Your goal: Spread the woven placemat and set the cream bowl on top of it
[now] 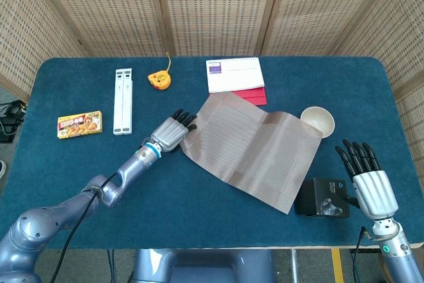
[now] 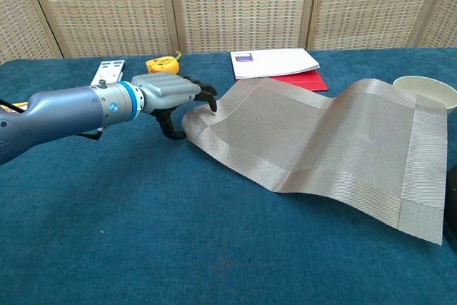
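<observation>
The woven grey-brown placemat [image 1: 255, 147] lies slanted across the middle of the blue table [image 1: 199, 217], with a raised fold through it [image 2: 335, 126]. My left hand [image 1: 170, 134] is at its left corner, fingers [image 2: 206, 96] over the edge and thumb underneath, closing around the lifted corner. The cream bowl [image 1: 318, 120] stands upright at the mat's far right corner, and the mat's edge touches its rim [image 2: 426, 89]. My right hand [image 1: 368, 178] hovers at the front right with fingers straight and apart, holding nothing; the chest view does not show it.
A black device [image 1: 322, 197] sits between the mat's near corner and my right hand. At the back lie a white notebook on a red folder [image 1: 234, 74], a yellow tape measure [image 1: 159, 80] and a white bar [image 1: 122, 101]. A curry box [image 1: 79, 124] lies far left.
</observation>
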`<state>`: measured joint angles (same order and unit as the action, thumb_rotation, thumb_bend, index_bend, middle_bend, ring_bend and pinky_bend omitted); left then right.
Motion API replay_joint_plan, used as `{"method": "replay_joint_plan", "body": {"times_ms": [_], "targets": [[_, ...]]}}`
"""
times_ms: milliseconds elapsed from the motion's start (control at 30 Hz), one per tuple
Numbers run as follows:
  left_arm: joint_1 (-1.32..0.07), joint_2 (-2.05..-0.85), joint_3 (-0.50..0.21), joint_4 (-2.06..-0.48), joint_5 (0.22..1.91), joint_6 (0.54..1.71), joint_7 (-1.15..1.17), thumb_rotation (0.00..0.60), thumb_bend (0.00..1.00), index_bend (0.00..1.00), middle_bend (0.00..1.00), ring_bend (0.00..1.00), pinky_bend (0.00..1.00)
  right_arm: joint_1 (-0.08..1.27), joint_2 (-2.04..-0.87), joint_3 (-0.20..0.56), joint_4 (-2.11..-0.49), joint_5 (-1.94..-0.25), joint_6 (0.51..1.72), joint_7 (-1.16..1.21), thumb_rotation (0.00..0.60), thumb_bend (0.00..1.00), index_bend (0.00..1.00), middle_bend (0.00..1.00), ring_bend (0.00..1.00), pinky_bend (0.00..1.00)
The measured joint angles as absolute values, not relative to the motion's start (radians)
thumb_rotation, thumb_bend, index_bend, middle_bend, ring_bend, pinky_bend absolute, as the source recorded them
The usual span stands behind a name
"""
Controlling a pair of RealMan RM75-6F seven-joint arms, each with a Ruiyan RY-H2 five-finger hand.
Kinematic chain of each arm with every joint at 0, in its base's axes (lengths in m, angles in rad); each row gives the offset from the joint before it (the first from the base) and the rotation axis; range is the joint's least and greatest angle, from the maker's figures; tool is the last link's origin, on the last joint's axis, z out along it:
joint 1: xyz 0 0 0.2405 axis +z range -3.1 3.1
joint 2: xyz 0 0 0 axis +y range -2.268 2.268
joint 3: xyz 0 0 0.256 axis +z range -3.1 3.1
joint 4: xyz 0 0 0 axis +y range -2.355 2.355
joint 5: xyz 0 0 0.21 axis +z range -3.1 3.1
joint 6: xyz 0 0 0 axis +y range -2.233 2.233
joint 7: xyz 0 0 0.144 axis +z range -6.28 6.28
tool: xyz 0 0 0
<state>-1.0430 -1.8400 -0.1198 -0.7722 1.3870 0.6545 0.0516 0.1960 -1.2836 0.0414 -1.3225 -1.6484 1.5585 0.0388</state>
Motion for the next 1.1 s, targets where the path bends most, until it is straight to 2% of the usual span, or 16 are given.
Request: {"method": "replay_joint_plan", "body": {"times_ms": [200, 467, 500, 833, 1100], "targets": [[-1.04, -1.861, -0.121, -0.753, 1.396, 0.687, 0.04, 0.6, 0.5, 0.32, 0.0, 0.0, 0.0, 0.195, -1.282, 0.042, -1.324, -1.654, 1.562, 0.042, 0.6, 0.0, 0.0, 0.0, 0.0, 0.0], [-1.031, -1.886, -0.12, -0.722, 1.412, 0.749, 0.035, 0.6, 0.5, 0.68, 0.0, 0.0, 0.0, 0.194, -1.281, 0.041, -1.324, -1.66, 1.566, 0.046, 0.6, 0.0, 0.0, 0.0, 0.0, 0.0], [-1.029, -1.888, -0.118, -0.72, 1.416, 0.756, 0.028, 0.6, 0.5, 0.7, 0.0, 0.0, 0.0, 0.194, -1.28, 0.041, -1.325, -1.661, 1.566, 0.048, 0.6, 0.0, 0.0, 0.0, 0.0, 0.0], [-0.995, -1.849, -0.092, -0.776, 1.449, 0.812, 0.001, 0.6, 0.5, 0.74, 0.0, 0.0, 0.0, 0.191, -1.277, 0.04, -1.332, -1.672, 1.578, 0.048, 0.6, 0.0, 0.0, 0.0, 0.0, 0.0], [-0.929, -1.733, -0.054, -0.992, 1.452, 0.847, 0.056, 0.6, 0.5, 0.75, 0.0, 0.0, 0.0, 0.186, -1.272, 0.037, -1.345, -1.685, 1.591, 0.04, 0.6, 0.0, 0.0, 0.0, 0.0, 0.0]]}}
